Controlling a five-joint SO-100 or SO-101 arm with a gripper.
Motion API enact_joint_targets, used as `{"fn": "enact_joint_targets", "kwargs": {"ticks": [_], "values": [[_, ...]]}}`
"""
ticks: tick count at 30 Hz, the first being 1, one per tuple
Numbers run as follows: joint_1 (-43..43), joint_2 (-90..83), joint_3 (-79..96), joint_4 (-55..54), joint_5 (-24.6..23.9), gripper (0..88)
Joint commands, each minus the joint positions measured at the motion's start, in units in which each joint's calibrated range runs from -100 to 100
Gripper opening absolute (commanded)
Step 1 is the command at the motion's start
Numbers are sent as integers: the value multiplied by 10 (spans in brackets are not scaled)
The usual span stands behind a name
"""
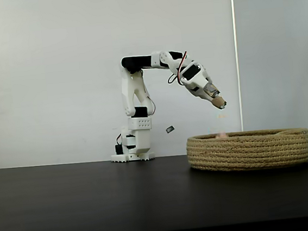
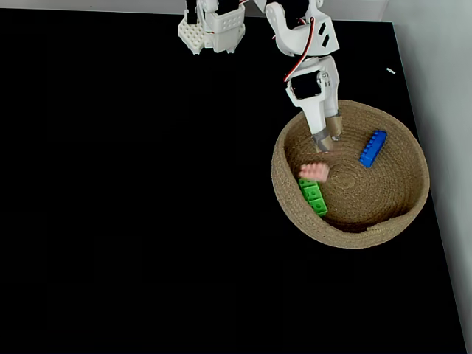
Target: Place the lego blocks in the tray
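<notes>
Inside tray (image 2: 413, 199): two bricks, one blue (image 2: 373, 148), one green (image 2: 313, 197); one pink-orange (image 2: 314, 172) falling in; gripper (image 2: 324, 144) above, spread unclear

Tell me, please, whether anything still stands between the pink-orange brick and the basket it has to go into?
Nothing visible does. The pink-orange brick is already falling into the basket, above the green brick, with the gripper above.

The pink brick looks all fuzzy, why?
In the top-down fixed view the short pink-orange studded brick is smeared, apparently motion blur, while the long green brick and long blue brick look crisp; in the side fixed view a faint pink smudge sits at the rope basket's rim.
</notes>
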Motion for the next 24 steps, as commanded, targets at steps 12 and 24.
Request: {"fn": "enact_joint_targets", "kwargs": {"ticks": [12,24], "values": [[52,-28,15,130,3,4],[221,-164,219,67,139,4]]}}
